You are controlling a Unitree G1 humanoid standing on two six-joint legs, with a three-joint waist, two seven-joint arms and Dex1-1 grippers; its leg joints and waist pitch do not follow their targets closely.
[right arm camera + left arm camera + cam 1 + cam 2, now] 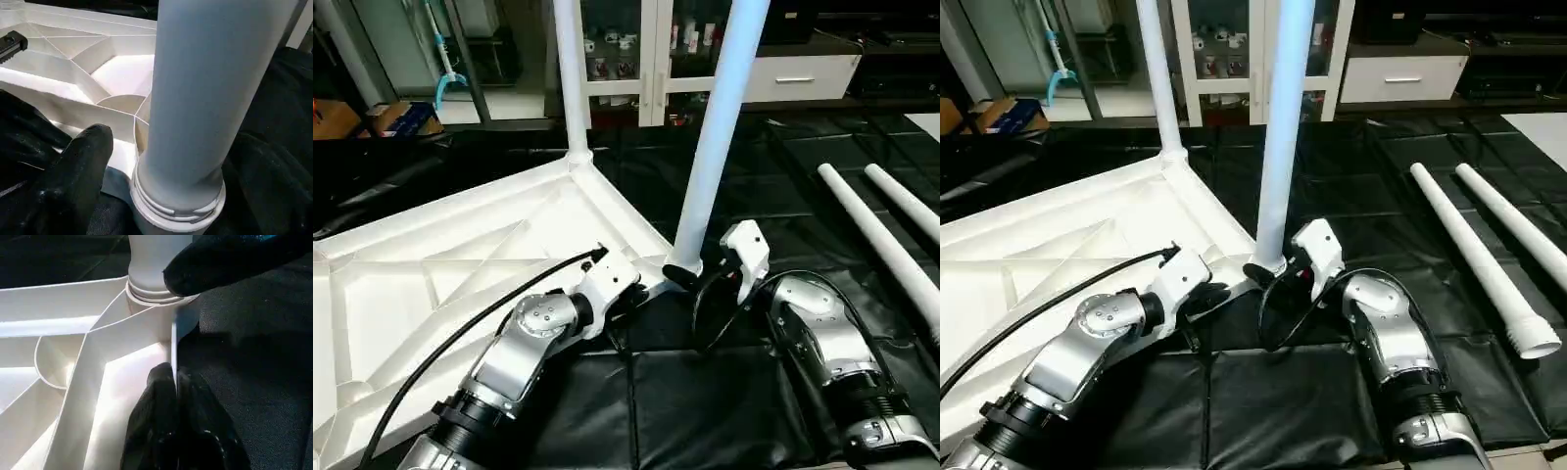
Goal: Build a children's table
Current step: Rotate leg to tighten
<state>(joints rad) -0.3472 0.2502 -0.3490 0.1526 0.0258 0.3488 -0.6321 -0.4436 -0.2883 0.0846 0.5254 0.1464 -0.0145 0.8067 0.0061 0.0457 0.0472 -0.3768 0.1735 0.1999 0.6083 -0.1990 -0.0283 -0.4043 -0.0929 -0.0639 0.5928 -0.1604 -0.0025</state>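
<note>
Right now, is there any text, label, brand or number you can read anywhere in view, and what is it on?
None readable.
Table top: plain white, no marks.
Legs, standing and lying: plain white, no marks.
Small items in the cabinet: any labels are too small to read.
Box at far left: print too blurred to read.
</note>
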